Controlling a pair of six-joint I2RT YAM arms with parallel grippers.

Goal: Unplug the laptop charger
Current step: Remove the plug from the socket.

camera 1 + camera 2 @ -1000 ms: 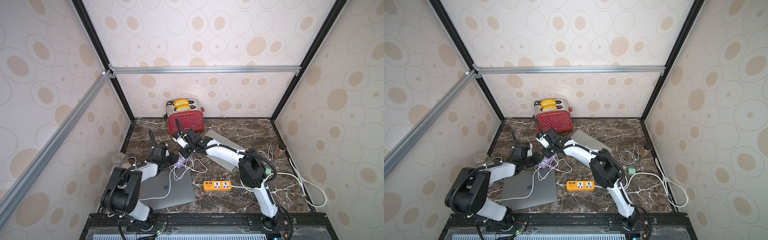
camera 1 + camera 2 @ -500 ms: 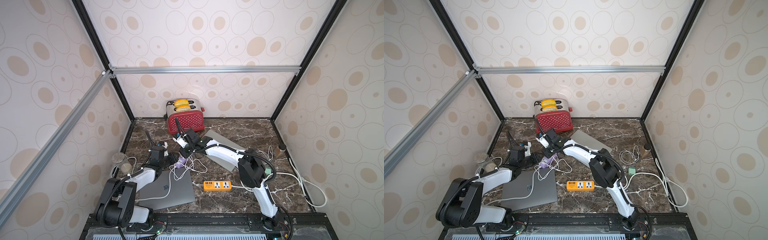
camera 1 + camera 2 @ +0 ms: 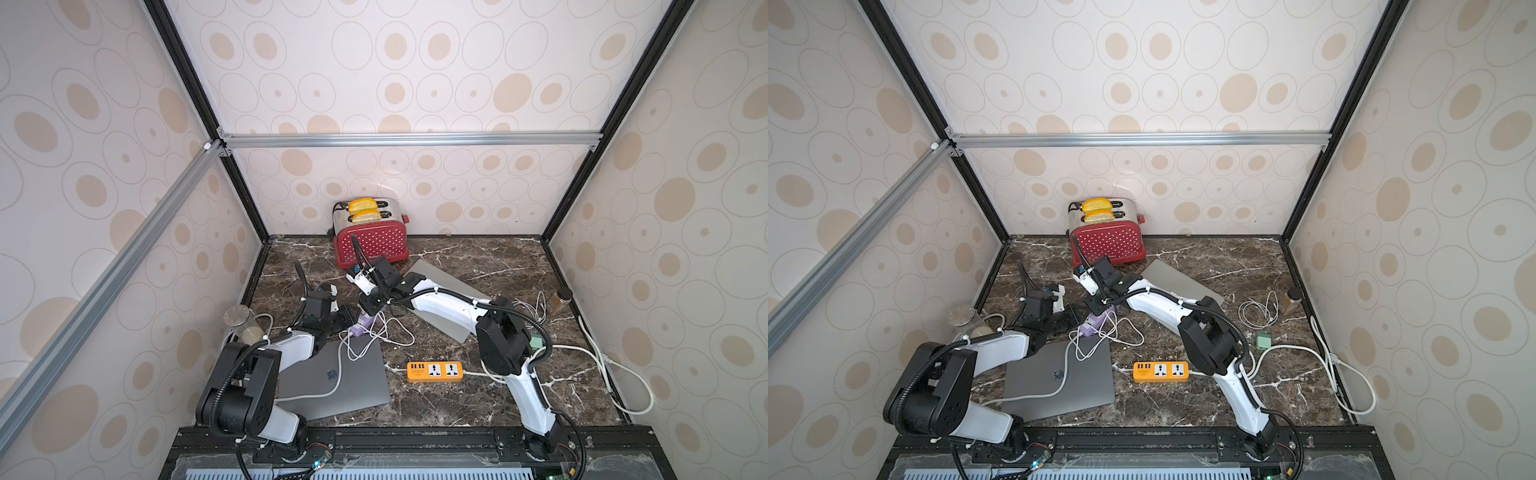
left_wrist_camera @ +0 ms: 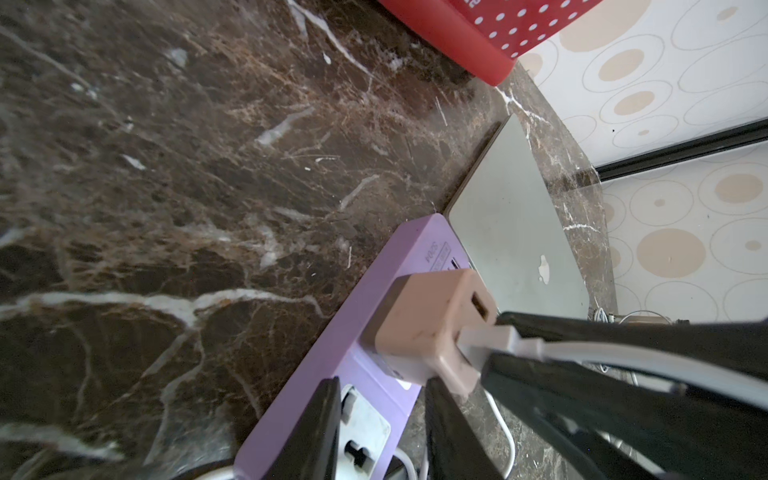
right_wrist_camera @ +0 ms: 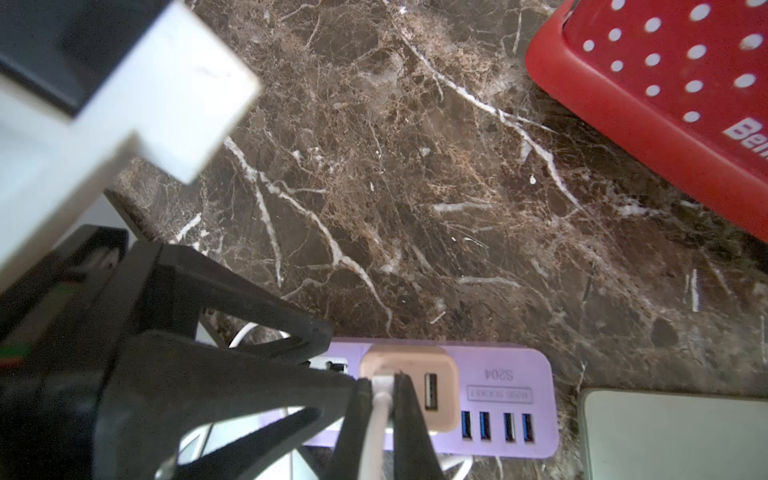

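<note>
The laptop charger (image 4: 432,324) is a beige-pink cube plugged into a purple power strip (image 4: 386,266) that lies on the marble. A white cable (image 4: 490,338) leaves the cube. In the top views it trails across the dark grey closed laptop (image 3: 332,374). My right gripper (image 5: 382,380) is shut on the white cable's plug right at the charger (image 5: 411,359). My left gripper (image 4: 382,382) is part open over the purple strip (image 5: 498,399), just beside the charger. In both top views the two grippers (image 3: 347,316) (image 3: 370,305) meet over the strip (image 3: 359,328).
A red dotted toaster (image 3: 372,245) stands at the back. A silver laptop (image 3: 440,291) lies under my right arm. An orange power strip (image 3: 434,371) with a thick white cord (image 3: 602,361) is at the front right. A glass jar (image 3: 243,324) stands left; a small brown jar (image 3: 561,297) stands right.
The left arm's elbow has shifted slightly while its gripper stays at the purple strip. The right arm and the charger have not visibly moved.
</note>
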